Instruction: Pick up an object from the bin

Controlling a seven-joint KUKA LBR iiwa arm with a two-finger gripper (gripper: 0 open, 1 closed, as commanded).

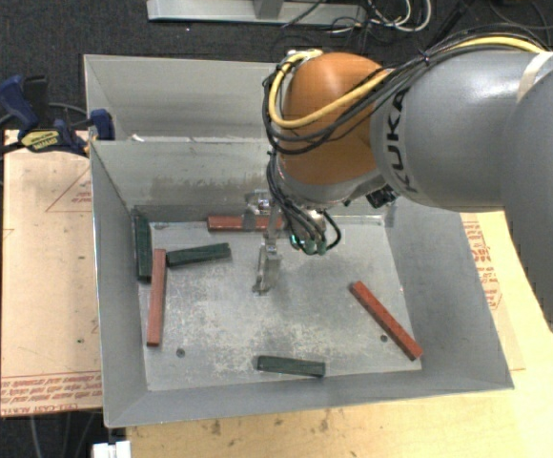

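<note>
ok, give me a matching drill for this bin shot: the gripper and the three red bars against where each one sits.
Things:
1 gripper
2 slanted red bar
3 red bar lying front to back
4 red bar lying crosswise

Places:
a at the back wall
b left part of the floor
c middle of the bin
d right part of the floor

Pairs: 1-c; 2-d; 3-b; 4-a

Matt grey metal bin (114,256) with scuffed floor, matt red bar (385,321), matt dark green bar (291,366), glossy orange wrist cover (329,113)
</note>
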